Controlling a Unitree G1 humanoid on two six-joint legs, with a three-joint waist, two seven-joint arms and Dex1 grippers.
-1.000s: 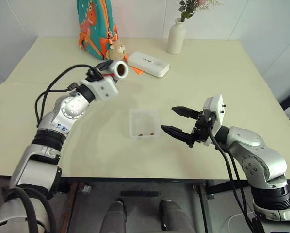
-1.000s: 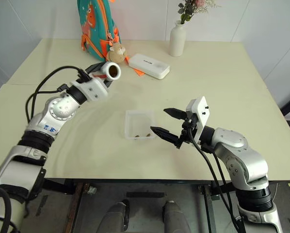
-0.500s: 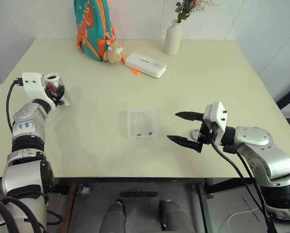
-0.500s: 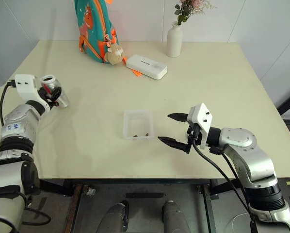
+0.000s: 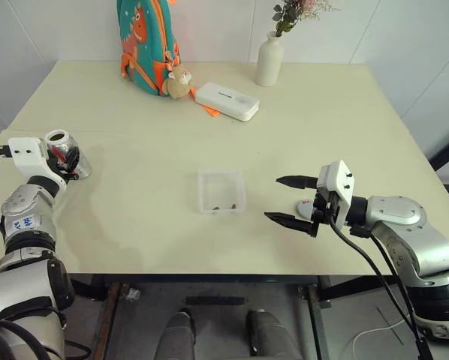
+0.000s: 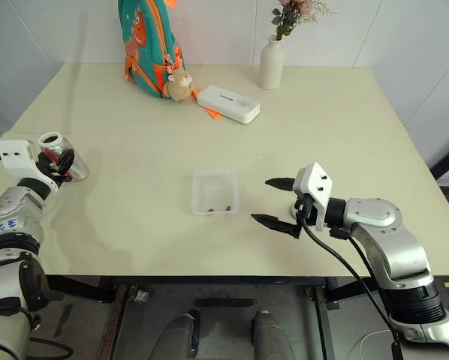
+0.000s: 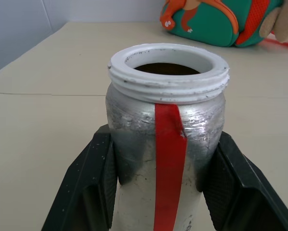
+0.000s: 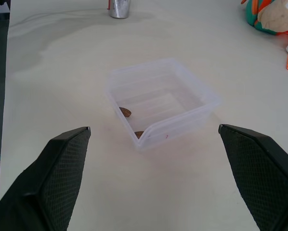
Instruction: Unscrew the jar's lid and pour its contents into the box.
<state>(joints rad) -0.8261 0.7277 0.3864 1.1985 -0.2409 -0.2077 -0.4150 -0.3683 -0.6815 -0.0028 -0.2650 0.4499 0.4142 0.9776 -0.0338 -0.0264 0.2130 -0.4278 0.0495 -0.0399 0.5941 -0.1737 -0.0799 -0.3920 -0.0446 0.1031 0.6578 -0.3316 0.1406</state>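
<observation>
Your pale cream table [image 5: 337, 112] carries everything here. At its far edge lean a teal and orange backpack [image 5: 145, 39] and a white vase [image 5: 269, 58] with flowers, a white oblong case [image 5: 227, 100] just in front of them. Your right tool [image 5: 290, 200] hovers low over the table, its two black fingers spread wide with nothing between them, just to the right of the small clear square plastic box [image 5: 221, 191] at the table's middle. A few tiny dark brown bits [image 8: 126, 112] lie in the box's near corner. At the left edge, your left tool [image 7: 168, 192] has its fingers around the silvery red-striped jar [image 7: 167, 139], which stands upright, mouth open. The round grey lid [image 5: 308, 211] rests on the table behind the right tool.
</observation>
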